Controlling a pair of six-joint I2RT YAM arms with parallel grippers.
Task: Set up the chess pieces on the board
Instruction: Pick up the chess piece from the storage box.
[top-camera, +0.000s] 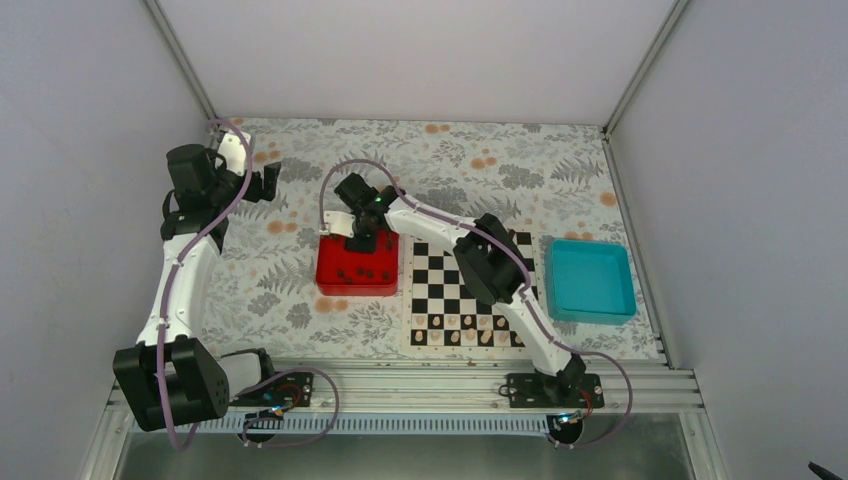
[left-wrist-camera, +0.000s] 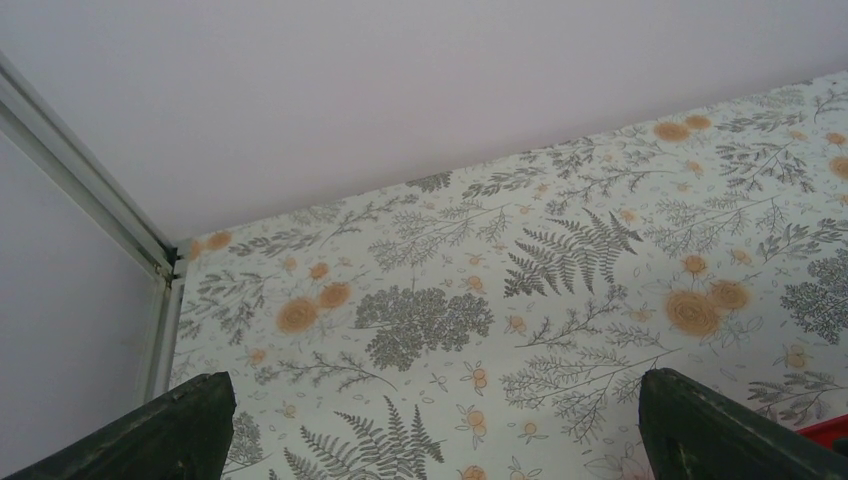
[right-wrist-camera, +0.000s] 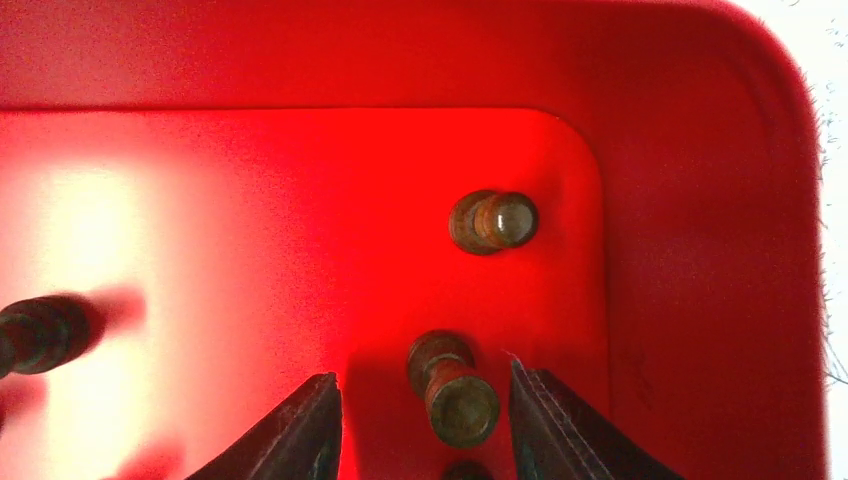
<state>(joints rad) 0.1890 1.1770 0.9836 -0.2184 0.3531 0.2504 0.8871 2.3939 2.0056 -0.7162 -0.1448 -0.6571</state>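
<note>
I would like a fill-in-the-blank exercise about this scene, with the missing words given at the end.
1. The tray under the right claw is ____ in colour.
2. The teal tray stands to the ____ of the board.
3. The left claw hangs over the bare flowered table, wide ____ and holding nothing.

Missing words: red; right; open.

Mid-frame, chess pieces (top-camera: 362, 272) lie in a tray (top-camera: 356, 289); the board (top-camera: 435, 300) sits just right, another tray (top-camera: 590, 313) beyond.
</note>
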